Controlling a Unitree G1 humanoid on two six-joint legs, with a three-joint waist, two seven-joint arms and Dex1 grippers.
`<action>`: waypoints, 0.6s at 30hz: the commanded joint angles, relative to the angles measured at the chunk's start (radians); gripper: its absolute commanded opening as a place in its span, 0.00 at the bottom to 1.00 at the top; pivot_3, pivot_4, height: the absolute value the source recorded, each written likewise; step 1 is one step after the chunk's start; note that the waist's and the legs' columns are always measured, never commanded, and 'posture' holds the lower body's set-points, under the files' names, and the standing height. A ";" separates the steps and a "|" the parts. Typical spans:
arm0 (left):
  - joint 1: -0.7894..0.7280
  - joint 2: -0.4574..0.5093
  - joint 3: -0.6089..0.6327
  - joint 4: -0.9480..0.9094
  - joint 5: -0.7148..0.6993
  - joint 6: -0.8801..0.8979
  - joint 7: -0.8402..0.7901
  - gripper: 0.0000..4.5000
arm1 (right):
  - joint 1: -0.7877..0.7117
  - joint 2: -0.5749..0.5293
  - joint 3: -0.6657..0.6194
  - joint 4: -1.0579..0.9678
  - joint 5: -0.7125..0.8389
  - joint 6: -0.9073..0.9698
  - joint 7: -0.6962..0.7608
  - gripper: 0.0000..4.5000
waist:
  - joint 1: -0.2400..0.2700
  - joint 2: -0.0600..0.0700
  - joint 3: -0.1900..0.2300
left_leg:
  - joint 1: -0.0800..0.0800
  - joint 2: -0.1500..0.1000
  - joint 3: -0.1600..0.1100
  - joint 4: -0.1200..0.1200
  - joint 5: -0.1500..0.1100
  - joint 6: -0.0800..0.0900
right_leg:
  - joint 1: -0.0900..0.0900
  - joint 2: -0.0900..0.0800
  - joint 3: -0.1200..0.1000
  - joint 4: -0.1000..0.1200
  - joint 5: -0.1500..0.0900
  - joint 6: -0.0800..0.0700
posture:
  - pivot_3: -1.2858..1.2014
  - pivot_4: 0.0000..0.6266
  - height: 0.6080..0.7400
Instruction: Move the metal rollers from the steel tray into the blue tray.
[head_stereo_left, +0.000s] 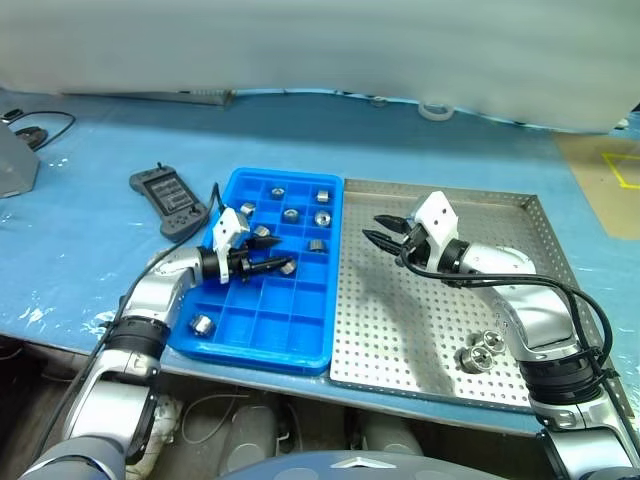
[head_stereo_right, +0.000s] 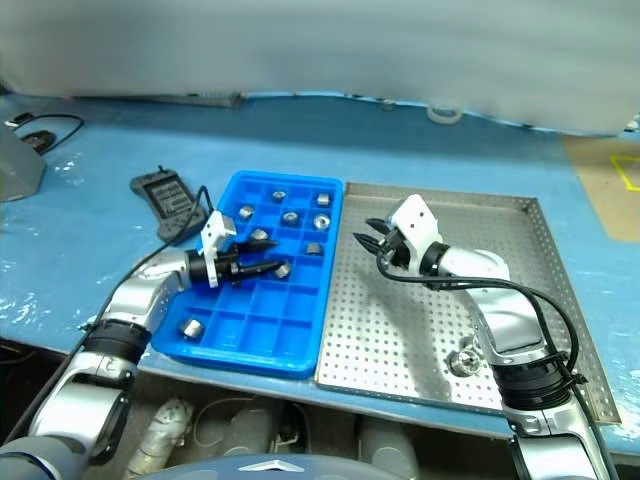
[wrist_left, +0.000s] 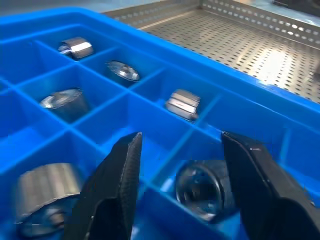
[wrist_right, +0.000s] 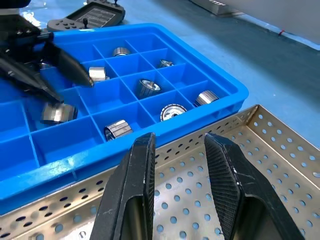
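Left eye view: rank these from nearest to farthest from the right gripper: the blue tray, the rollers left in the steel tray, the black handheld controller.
1. blue tray, just to the left of the right gripper.
2. rollers in the steel tray's near right part.
3. black handheld controller, on the table beyond the blue tray's far left side.

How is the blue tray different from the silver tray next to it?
The blue tray is bright plastic, split into small square compartments; the steel tray is silvery metal with one open floor full of small holes. The blue tray is narrower than the steel tray. Several metal rollers sit apart in the blue tray's compartments, while the steel tray has a few huddled near one corner. Both lie flat, side by side, on the blue tabletop.
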 joint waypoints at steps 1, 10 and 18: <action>-0.101 0.066 0.127 -0.004 -0.113 0.116 -0.031 0.57 | -0.006 -0.001 -0.022 -0.030 0.005 -0.018 -0.002 0.36 | -0.005 -0.005 0.003 | -0.004 0.001 0.000 -0.001 0.001 -0.001 | -0.005 0.000 0.000 0.000 0.003 -0.004 | 0.44 0.24 1.00; -0.220 0.091 0.165 -0.193 -0.245 0.391 -0.044 0.57 | 0.061 -0.067 -0.050 -0.093 0.059 0.019 0.080 0.36 | 0.002 -0.009 0.001 | -0.021 0.002 0.001 -0.007 0.004 0.000 | -0.026 0.000 -0.002 -0.004 0.018 -0.011 | 0.44 0.24 1.00; -0.077 0.011 -0.082 -0.384 -0.169 0.407 -0.117 0.57 | 0.283 -0.258 -0.158 -0.246 0.076 0.039 0.160 0.36 | -0.001 -0.010 0.001 | -0.022 0.002 0.001 -0.004 0.000 0.007 | -0.022 0.000 0.000 -0.007 0.017 -0.012 | 0.40 0.24 1.00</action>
